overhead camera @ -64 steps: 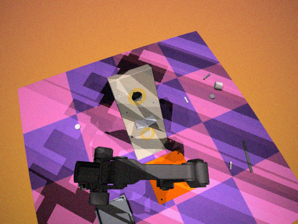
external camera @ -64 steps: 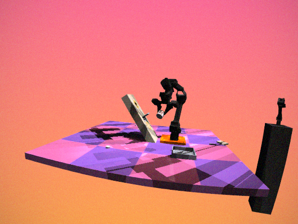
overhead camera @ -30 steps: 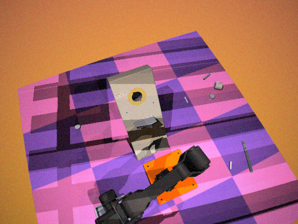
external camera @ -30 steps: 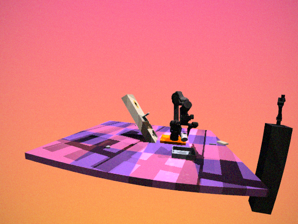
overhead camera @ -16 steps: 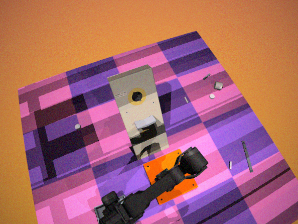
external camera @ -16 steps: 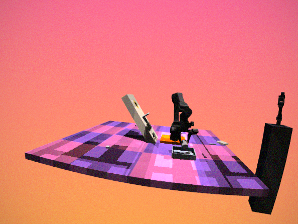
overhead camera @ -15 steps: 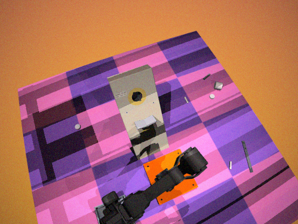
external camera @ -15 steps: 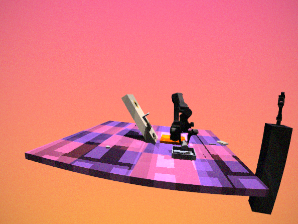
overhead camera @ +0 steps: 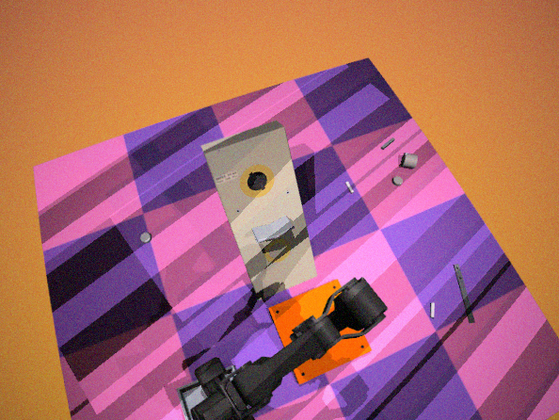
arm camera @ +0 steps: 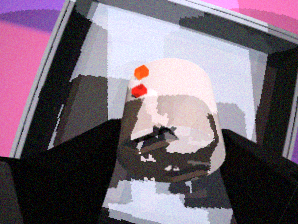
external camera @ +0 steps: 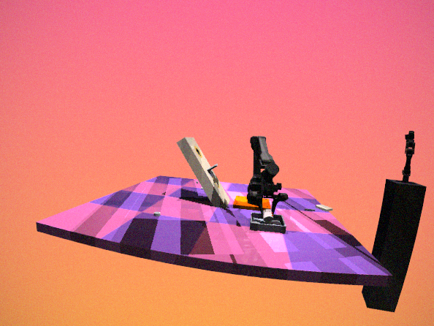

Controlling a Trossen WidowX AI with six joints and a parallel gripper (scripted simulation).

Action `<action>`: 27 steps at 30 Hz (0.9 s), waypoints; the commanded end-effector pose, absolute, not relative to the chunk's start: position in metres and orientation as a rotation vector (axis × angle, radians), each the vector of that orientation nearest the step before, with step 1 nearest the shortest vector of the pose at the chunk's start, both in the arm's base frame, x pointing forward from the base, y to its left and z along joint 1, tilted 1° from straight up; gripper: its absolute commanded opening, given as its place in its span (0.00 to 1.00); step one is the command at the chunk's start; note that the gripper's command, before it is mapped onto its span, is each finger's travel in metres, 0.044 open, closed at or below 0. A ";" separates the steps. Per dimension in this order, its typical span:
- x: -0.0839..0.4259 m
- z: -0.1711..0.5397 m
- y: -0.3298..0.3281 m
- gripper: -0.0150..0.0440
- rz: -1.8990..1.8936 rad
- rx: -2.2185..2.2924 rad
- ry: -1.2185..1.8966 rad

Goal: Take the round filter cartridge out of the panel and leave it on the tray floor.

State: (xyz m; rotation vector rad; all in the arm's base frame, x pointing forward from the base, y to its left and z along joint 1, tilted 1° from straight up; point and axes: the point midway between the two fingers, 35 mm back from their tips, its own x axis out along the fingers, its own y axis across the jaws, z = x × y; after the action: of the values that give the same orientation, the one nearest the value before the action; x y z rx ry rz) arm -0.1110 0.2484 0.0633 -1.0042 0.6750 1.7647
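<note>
The pale round cartridge [external camera: 267, 215] [arm camera: 172, 82] has two orange-red marks on its side and sits between the fingers, slightly tilted. My gripper [external camera: 267, 210] [arm camera: 169, 133] is shut on it, with a finger against each side. Both are low at the grey tray [overhead camera: 193, 396] [external camera: 267, 227] [arm camera: 54, 75], with the cartridge inside its walls in the wrist view. Whether it touches the tray floor cannot be told. In the top view the arm hides the cartridge and fingertips. The tilted beige panel [overhead camera: 278, 153] [external camera: 193, 157] shows a dark round opening [overhead camera: 257, 181] with a yellow ring.
A grey bracket [overhead camera: 273, 229] [external camera: 212, 168] sticks out from the panel above a second, shadowed yellow ring. The arm stands on an orange base plate [overhead camera: 282, 330] [external camera: 241, 201]. Small grey pieces, a short cylinder [overhead camera: 409, 160], a disc [overhead camera: 145, 237] and a flat bar [overhead camera: 463, 294], lie around.
</note>
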 end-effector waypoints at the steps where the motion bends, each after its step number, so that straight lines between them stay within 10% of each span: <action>1: -0.111 0.064 0.249 0.70 1.766 -1.002 0.673; 8: -0.111 0.064 0.249 1.00 1.766 -1.002 0.673; 27: -0.112 0.127 0.252 1.00 1.769 -0.987 0.666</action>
State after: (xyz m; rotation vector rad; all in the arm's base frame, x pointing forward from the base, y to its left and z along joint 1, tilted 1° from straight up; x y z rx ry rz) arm -0.1119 0.2521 0.1269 -0.9856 0.6652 1.7699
